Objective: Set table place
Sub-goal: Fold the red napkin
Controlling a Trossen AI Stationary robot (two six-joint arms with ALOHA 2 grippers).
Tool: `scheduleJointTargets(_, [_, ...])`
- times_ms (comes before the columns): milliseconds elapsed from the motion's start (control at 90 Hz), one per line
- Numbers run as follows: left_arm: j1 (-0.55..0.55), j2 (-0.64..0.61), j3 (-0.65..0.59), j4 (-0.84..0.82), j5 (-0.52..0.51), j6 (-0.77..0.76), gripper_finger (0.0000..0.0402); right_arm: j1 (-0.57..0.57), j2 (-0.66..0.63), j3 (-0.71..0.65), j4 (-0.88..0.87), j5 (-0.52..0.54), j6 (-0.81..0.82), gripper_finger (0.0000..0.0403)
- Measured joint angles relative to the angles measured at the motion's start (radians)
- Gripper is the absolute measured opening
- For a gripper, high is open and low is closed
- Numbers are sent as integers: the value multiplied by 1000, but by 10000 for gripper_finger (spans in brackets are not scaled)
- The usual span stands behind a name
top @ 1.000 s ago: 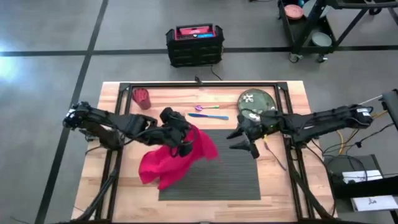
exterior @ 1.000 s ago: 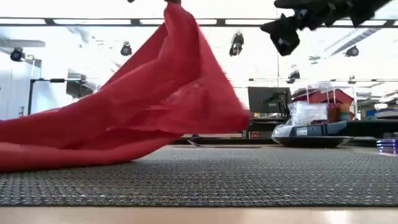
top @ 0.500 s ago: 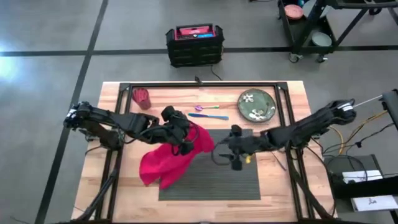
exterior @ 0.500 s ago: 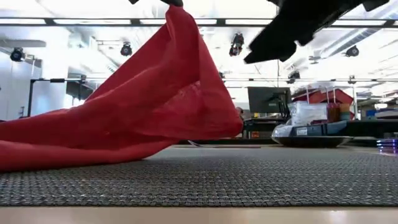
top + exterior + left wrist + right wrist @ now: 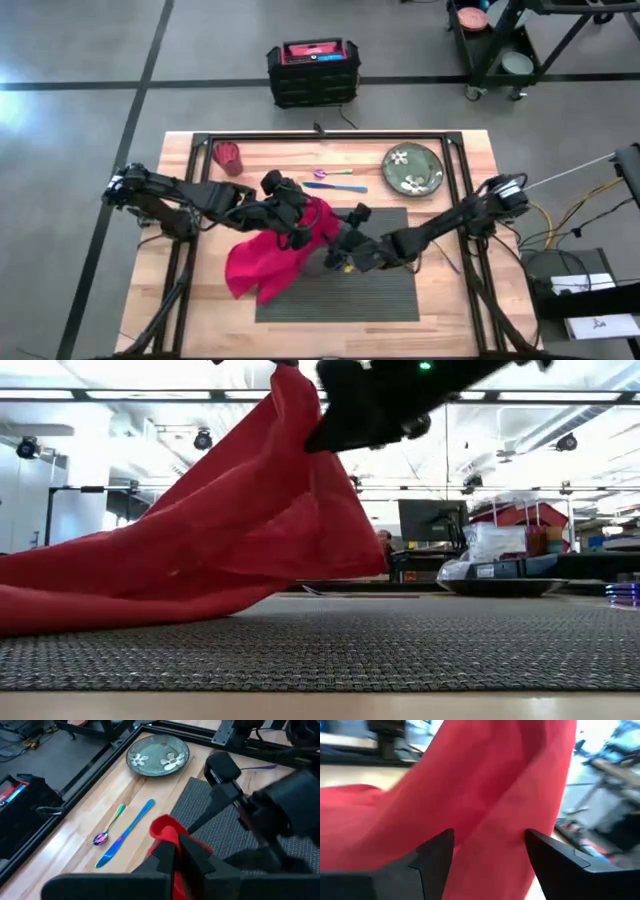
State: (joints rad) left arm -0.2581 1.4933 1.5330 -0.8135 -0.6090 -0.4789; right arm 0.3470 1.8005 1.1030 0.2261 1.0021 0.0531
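Note:
A red cloth napkin (image 5: 262, 266) hangs from my left gripper (image 5: 297, 222), which is shut on it above the left part of the dark grey ribbed table place (image 5: 385, 285). The napkin's lower end (image 5: 90, 600) lies on the table place and on the wood to its left. My right gripper (image 5: 331, 250) reaches in from the table's right. Its fingers (image 5: 436, 851) are open, right in front of the hanging cloth (image 5: 495, 785). In the low view my right gripper (image 5: 370, 405) shows dark against the napkin's upper right edge. My left gripper pinches a bunched fold of the napkin at its highest point (image 5: 169, 829) between its two fingers (image 5: 165, 855). That part is lifted, and the cloth drapes down slack from it onto the table place. Whether my right gripper touches the cloth, I cannot tell.
A green flowered plate (image 5: 412, 168) sits at the far right. A spoon (image 5: 333, 173) and a blue knife (image 5: 335, 186) lie on the wood just beyond the table place. A small red cup (image 5: 228, 157) stands far left. The table place's right half is bare.
My right gripper has moved from beside the plate toward the table's left, across the table place, up to the hanging napkin. My left gripper has kept the napkin raised in the same spot, and the cloth has hardly shifted.

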Motion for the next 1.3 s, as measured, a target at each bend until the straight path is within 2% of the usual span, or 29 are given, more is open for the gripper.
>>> scheduleJointTargets(78, [0,0,0,0,0,0,0,-1,32,63,-93,52,1,218])
scheduleJointTargets(189, [-4,0,-2,0,0,0,0,-7,64,114,-166,56,37,209])
scheduleJointTargets(311, [-11,0,-2,0,0,0,0,-20,74,113,-258,46,114,201])
scheduleJointTargets(511, [-17,0,-2,0,2,4,0,-24,72,105,-565,38,326,191])
scheduleJointTargets(633, [-17,0,-2,1,9,17,0,-25,72,84,-654,37,352,186])
scheduleJointTargets(756, [-17,0,-2,2,9,26,0,-27,66,66,-657,31,348,181])
scheduleJointTargets(989, [-17,0,-2,3,11,26,0,-39,14,29,-648,-85,331,173])
scheduleJointTargets(1078, [-17,0,-2,4,12,26,0,-48,-35,-32,-558,-141,327,170])
scheduleJointTargets(1211, [-17,0,-2,9,13,26,0,-71,-100,-144,-319,-248,248,166])
scheduleJointTargets(1300, [-17,0,-2,10,15,26,0,-88,-129,-188,-266,-269,229,162])
